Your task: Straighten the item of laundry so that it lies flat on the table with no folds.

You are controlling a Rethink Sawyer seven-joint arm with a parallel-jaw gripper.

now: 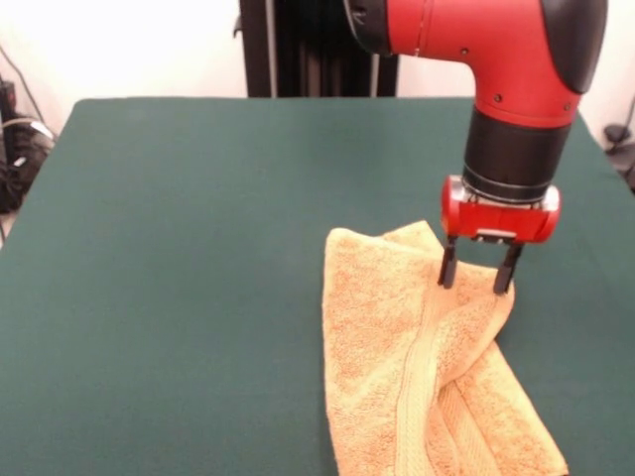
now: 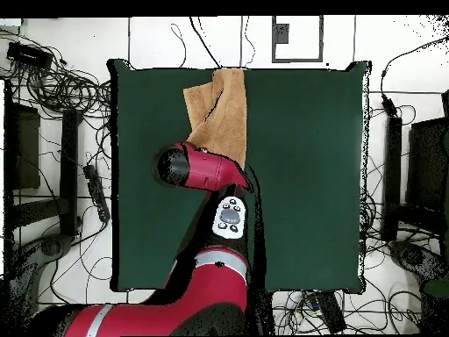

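Observation:
The orange-tan item of laundry [image 1: 417, 367] lies crumpled at the right front of the green table [image 1: 179, 248], folded over itself, with a raised ridge running along its length. Its near end runs past the picture's bottom edge. My gripper [image 1: 477, 273] points straight down at the towel's far right corner. It is open, and both fingertips [image 1: 447, 270] reach the cloth's edge. In the overhead view the towel [image 2: 219, 110] lies at the table's [image 2: 307, 175] far edge, left of centre. There the arm's red wrist [image 2: 184, 165] hides the gripper.
Black stands, cables and equipment [image 2: 53, 88] surround the table on all sides in the overhead view. The black pedestal column [image 1: 308, 50] rises behind the table's far edge in the front view.

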